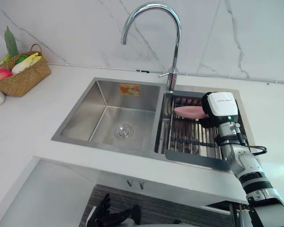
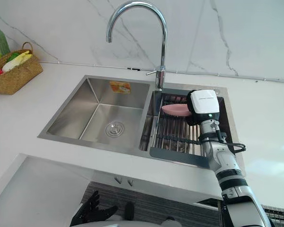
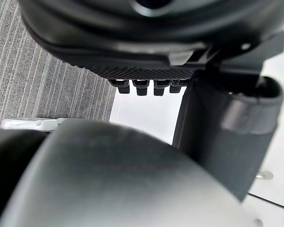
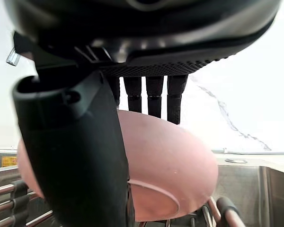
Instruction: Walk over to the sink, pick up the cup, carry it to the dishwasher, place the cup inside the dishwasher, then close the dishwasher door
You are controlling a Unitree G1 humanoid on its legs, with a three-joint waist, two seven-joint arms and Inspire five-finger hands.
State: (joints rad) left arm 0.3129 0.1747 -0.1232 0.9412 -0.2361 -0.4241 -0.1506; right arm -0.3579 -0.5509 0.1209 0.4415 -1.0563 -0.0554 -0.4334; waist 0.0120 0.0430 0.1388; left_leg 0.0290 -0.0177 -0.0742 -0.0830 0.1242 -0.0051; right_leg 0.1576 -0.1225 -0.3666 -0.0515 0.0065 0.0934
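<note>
A pink cup (image 1: pixel 189 111) lies on its side on the dark drying rack (image 1: pixel 189 142) in the right half of the steel sink (image 1: pixel 85 111). My right hand (image 1: pixel 211 121) reaches down over the rack and grips the cup. In the right wrist view the thumb (image 4: pixel 80 156) crosses the near side of the cup (image 4: pixel 170 175) and the fingers (image 4: pixel 154 94) go down behind it. My left hand (image 1: pixel 103 213) hangs low in front of the counter, open with fingers spread, holding nothing.
A tall curved faucet (image 1: pixel 173 47) stands behind the sink, between basin and rack. A woven basket (image 1: pixel 21 78) of fruit and vegetables sits on the white counter at far left. A white panel (image 1: pixel 38 194) lies below the counter's front edge, over grey striped floor (image 1: pixel 180 208).
</note>
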